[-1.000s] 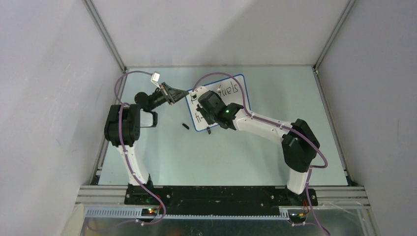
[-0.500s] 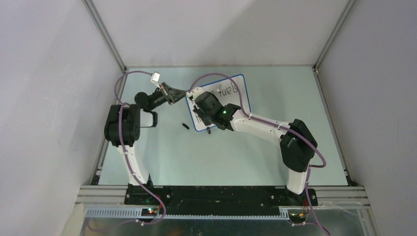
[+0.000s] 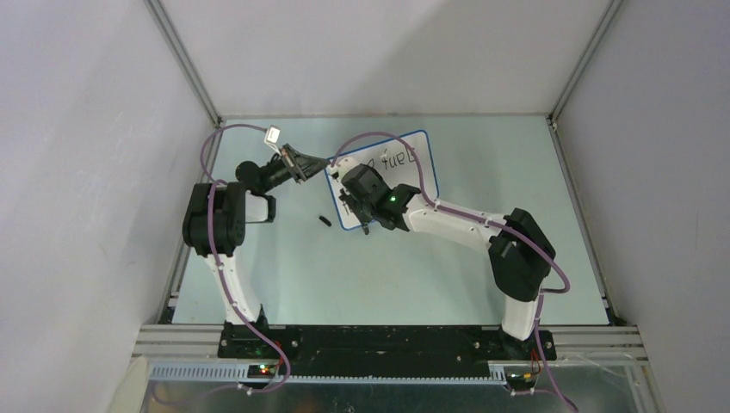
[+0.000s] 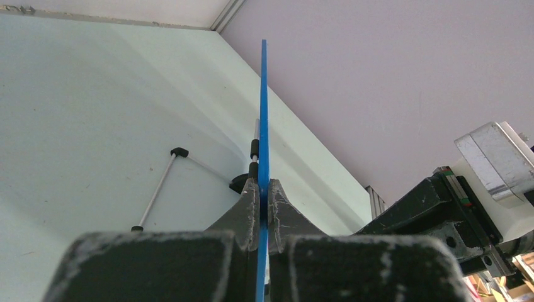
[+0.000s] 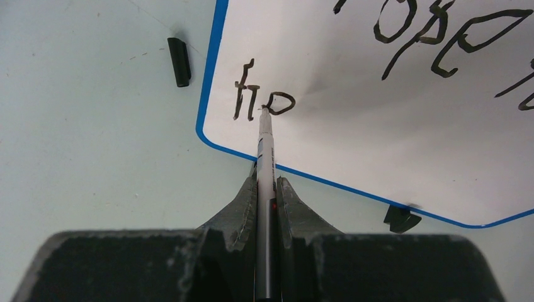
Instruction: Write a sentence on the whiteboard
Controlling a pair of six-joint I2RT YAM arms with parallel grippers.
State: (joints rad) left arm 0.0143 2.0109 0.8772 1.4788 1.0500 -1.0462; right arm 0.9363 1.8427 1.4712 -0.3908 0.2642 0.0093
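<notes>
Right tool (image 5: 267, 184) tight around marker (image 5: 265, 148); left tool (image 4: 263, 190) tight on whiteboard (image 4: 263, 94) edge.

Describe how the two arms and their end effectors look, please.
Both the left arm and the right arm have white links and bulky black joint housings, with a purple cable running along each. A green light glows near the right wrist. The left end effector and right end effector are black and tapering, with whitish scuffs.

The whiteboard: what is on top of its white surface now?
The black sentence is written on the whiteboard, and the marker in the right claw touches it with its tip. Seen from above, the right arm covers part of the writing.
</notes>
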